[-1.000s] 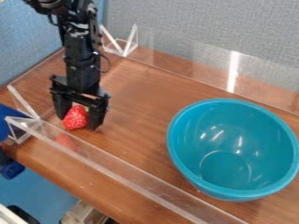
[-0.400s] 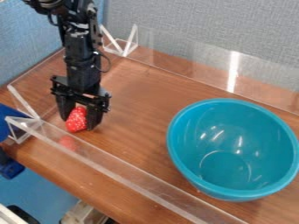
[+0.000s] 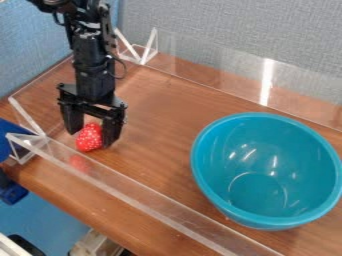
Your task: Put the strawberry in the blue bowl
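With the claw apart over the strawberry, well left of the bowl in view, closing off-centre could squirt the fruit sideways, though finger contact is hard to tell.

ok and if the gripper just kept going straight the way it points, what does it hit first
Most likely the strawberry, right at the fingertips of the gripper, then the wooden table beneath; exact depth is hard to judge from this one view.
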Controlling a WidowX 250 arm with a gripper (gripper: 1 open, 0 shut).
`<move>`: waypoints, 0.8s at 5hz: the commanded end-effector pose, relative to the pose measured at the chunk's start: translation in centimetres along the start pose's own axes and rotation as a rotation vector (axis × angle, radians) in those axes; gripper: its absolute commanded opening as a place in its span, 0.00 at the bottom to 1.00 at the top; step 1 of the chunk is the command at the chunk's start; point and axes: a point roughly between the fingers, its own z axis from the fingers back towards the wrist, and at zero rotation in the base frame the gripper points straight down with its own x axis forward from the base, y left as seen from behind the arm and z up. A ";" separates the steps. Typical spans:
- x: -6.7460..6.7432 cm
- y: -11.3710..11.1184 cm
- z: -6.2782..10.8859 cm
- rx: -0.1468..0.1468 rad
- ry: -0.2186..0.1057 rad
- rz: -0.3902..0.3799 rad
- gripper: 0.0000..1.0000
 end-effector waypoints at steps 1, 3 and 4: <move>0.3 0.7 1.1 0.017 -0.052 0.017 0.00; 0.0 0.5 2.2 0.021 -0.067 0.008 0.00; -0.2 0.4 2.8 0.024 -0.075 0.004 0.00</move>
